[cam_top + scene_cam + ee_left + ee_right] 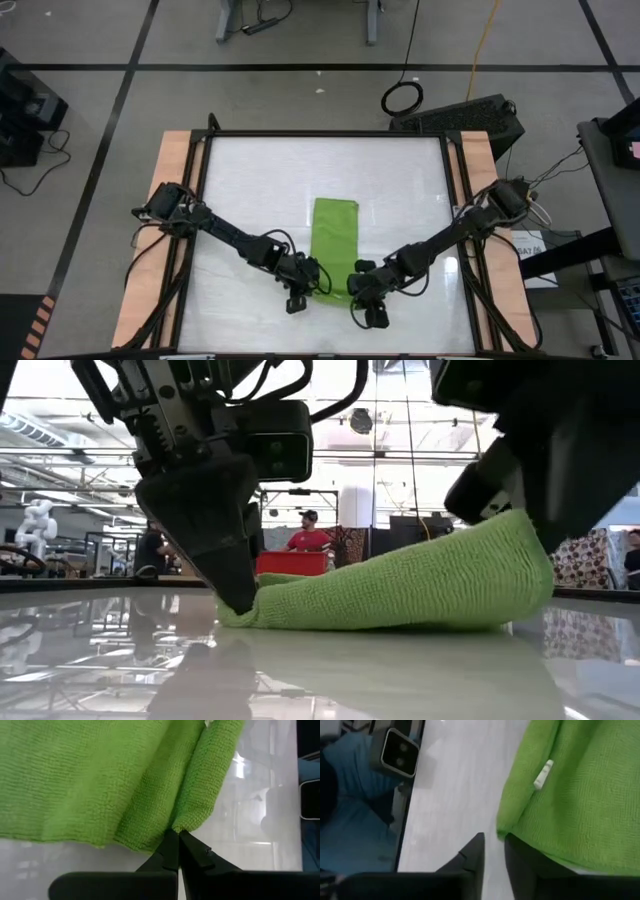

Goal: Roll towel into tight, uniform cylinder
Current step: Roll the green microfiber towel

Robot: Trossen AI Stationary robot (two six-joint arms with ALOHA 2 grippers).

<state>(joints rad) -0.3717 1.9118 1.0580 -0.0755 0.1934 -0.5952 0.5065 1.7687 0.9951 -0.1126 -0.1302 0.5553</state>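
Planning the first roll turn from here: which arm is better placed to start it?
Left, probably. The left gripper is shut on the near corner of the towel, pinning the folded edge. The right gripper has its fingers apart beside the other near corner, gripping nothing.

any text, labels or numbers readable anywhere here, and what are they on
Nothing can be read for certain.
White paper sheet on the table's right wooden edge: dark print, too small to read.
Small white tag sewn on the towel: no legible print.
Orange striped marking on the floor: stripes only, no words.
Red box in the room behind: no lettering visible.
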